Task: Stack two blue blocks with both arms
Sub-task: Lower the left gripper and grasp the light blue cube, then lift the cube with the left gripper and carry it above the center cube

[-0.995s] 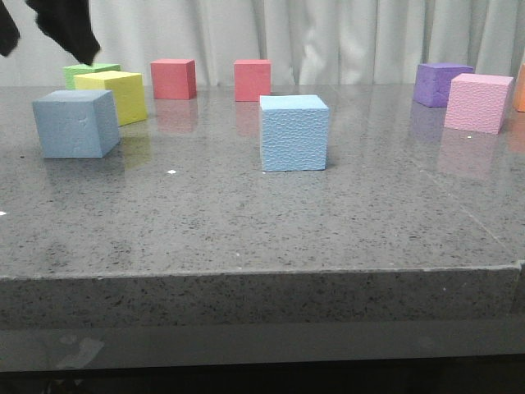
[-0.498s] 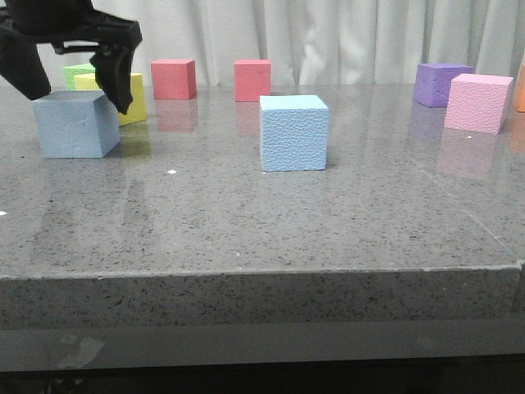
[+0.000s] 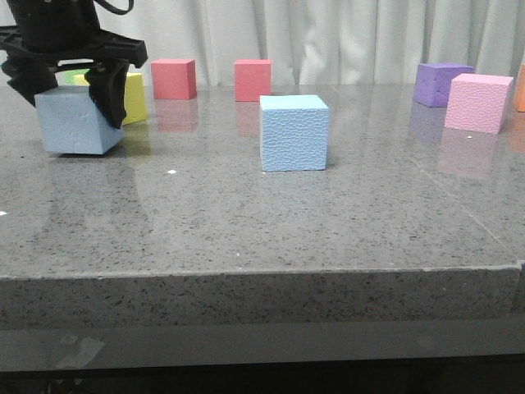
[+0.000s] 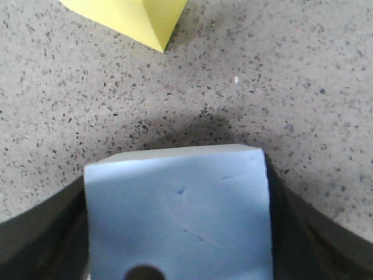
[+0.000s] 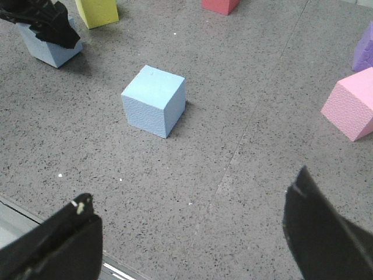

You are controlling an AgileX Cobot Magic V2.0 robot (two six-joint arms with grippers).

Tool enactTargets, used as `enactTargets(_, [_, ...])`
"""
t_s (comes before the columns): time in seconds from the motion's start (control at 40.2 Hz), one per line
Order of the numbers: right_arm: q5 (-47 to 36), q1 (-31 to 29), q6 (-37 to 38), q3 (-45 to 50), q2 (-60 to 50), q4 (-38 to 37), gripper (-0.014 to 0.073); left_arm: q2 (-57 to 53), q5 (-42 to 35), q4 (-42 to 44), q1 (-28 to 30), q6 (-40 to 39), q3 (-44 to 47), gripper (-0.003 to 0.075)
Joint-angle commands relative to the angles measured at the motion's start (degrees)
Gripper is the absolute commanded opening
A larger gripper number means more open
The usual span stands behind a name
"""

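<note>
One pale blue block (image 3: 74,123) sits at the table's left, slightly tilted. My left gripper (image 3: 70,97) has come down over it, with a dark finger (image 3: 111,94) against each side. In the left wrist view the block (image 4: 175,221) fills the gap between the fingers of the left gripper (image 4: 176,192), which is shut on it. The second blue block (image 3: 294,131) stands alone at mid-table and also shows in the right wrist view (image 5: 154,99). My right gripper (image 5: 192,189) is open and empty above the table's front edge, well short of that block.
A yellow cube (image 3: 133,94) stands just behind the held block, with a green cube partly hidden beyond it. Two red cubes (image 3: 173,78) (image 3: 253,80) stand at the back. A purple cube (image 3: 443,82) and a pink cube (image 3: 478,103) stand at the right.
My left gripper has come down from above around the left blue block and closed on it. The block now sits tilted. The right arm's side looks unchanged.
</note>
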Motion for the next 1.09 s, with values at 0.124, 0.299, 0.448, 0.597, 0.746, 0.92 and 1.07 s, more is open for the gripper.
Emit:
enactTargets(0.124, [-3.9,-0.3,-0.6,-1.4,-0.2,-0.3,0.0636,-3.8,7.0,-12.7,-2.8,22.4,-11.4,0.0424])
enactTargets(0.299, [-3.9,-0.3,-0.6,-1.4,-0.2,-0.3,0.0636,-3.7,10.4,-17.9,-8.3,40.9,-18.4,0.0424])
enactTargets(0.448, [-3.9,-0.3,-0.6,-1.4,-0.2,-0.3,0.0636,-3.5,9.0,-17.7,-13.9,50.8,-21.0,0.0424])
enactTargets(0.597, [-3.9,-0.3,-0.6,-1.4,-0.2,-0.3,0.0636,-3.2,5.8,-17.7,-18.5,57.8,-21.1,0.0424])
enactTargets(0.746, [-3.9,-0.3,-0.6,-1.4,-0.2,-0.3,0.0636,-2.3,2.2,-17.5,-21.0,61.2,-21.1,0.0424])
enactTargets(0.92, [-3.9,-0.3,-0.6,-1.4,-0.2,-0.3,0.0636,-0.2,2.8,-16.6,-21.4,61.5,-21.4,0.0424])
enactTargets(1.07, [-3.9,-0.3,-0.6,-1.4,-0.2,-0.3,0.0636,1.0,3.2,-14.4,-21.4,61.6,-21.4,0.0424])
